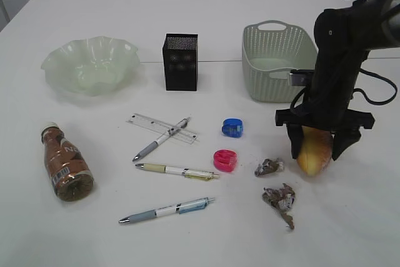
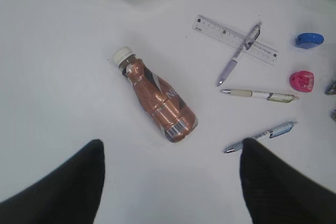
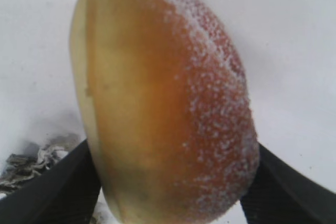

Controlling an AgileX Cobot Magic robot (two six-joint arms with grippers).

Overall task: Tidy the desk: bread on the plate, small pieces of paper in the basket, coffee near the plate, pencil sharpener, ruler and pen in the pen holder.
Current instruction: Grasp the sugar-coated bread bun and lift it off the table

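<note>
On the right of the white desk (image 1: 187, 17), the right gripper (image 1: 314, 152) has its black fingers (image 3: 47, 192) open around the bread (image 1: 312, 154), an oval golden roll with a sugary crust that hides most of the view behind it. Crumpled paper scraps (image 1: 279, 201) lie just beside. The left gripper (image 2: 170, 182) hangs with fingers apart above the lying coffee bottle (image 2: 157, 103); the ruffled glass plate (image 1: 90, 64) sits far left, cut off in the left wrist view.

The white desk (image 1: 187, 4) carries a plate (image 1: 90, 64), pen holder (image 1: 180, 62) and basket (image 1: 278, 60) along the back. In front lie the coffee (image 1: 65, 164) on its side, a ruler (image 1: 161, 129) under 1 of 3 pens (image 1: 177, 171), 2 sharpeners (image 1: 225, 160) and 2 paper scraps (image 1: 280, 199).
</note>
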